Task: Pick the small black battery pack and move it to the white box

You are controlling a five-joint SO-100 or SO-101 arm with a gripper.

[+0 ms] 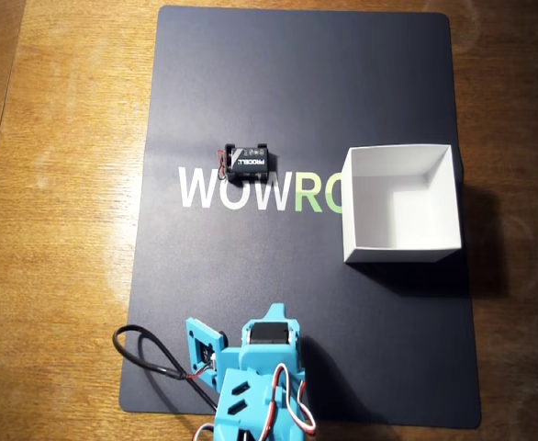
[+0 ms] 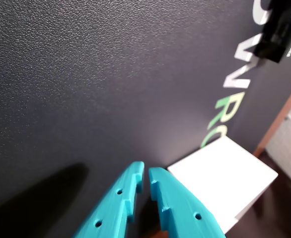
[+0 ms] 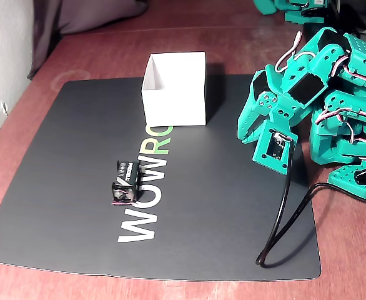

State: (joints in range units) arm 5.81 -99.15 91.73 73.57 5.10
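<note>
The small black battery pack (image 1: 248, 163) lies flat on the dark mat above the white "WOW" lettering; the fixed view shows the pack (image 3: 125, 182) left of centre, and in the wrist view the pack (image 2: 282, 29) is blurred at the top right corner. The white box (image 1: 402, 202) stands open-topped on the mat's right side in the overhead view, and at the back in the fixed view (image 3: 174, 90). My teal gripper (image 2: 145, 172) hovers over bare mat with its jaws almost touching and nothing between them, far from the pack. The box (image 2: 225, 178) sits just beyond the fingertips.
The folded teal arm (image 1: 255, 377) sits at the mat's near edge in the overhead view. A black cable (image 3: 283, 212) loops over the mat beside it. The dark mat (image 1: 306, 83) rests on a wooden table. More teal robot parts (image 3: 289, 7) stand at the fixed view's top right.
</note>
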